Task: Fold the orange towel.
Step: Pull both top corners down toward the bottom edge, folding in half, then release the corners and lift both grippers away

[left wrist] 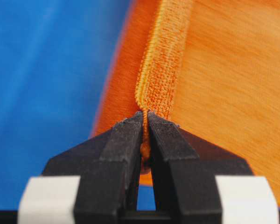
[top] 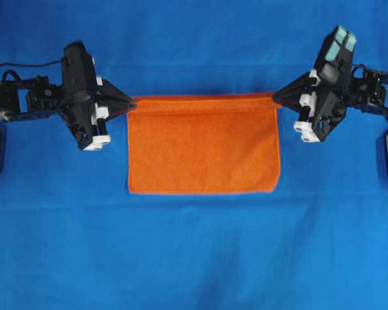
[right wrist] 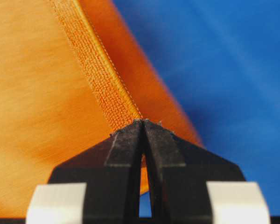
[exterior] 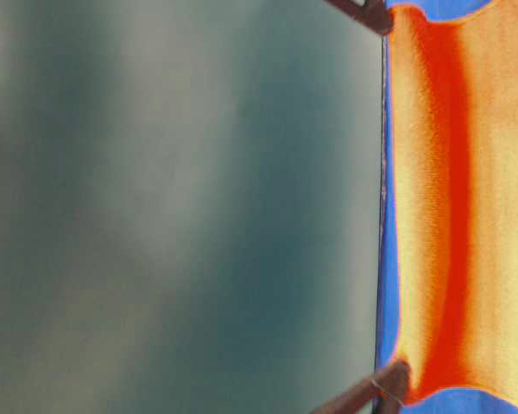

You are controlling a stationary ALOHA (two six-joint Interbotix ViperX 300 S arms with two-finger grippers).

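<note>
**Towel pinched at both far corners**

Orange towel (top: 204, 143) lay on the blue sheet (top: 194, 258) near the middle of the overhead view, stretched between the two arms along its far edge. Looked doubled there, with a second layer of orange showing behind the stitched hem in both wrist views. Near edge sat flat and straight on the sheet, free of either arm.

Left gripper (top: 133, 103) was clamped on the far left corner, jaws pressed together with a sliver of hem caught between the black fingertips (left wrist: 126, 140). Same grip seen close up (left wrist: 143, 122), hem running away from the tips.

Right gripper (top: 275, 98) was likewise closed on the far right corner, tips meeting over the stitched hem (right wrist: 142, 123). Black fingers (right wrist: 163, 144) touched at the points, with a narrow slot of blue showing lower down between them.

Table-level view came turned on its side and largely blurred: towel (exterior: 466, 207) seen as a lit orange band, with a dark fingertip at each end.

Searched for brands, labels and writing; found nothing legible on towel, sheet or arms.
</note>
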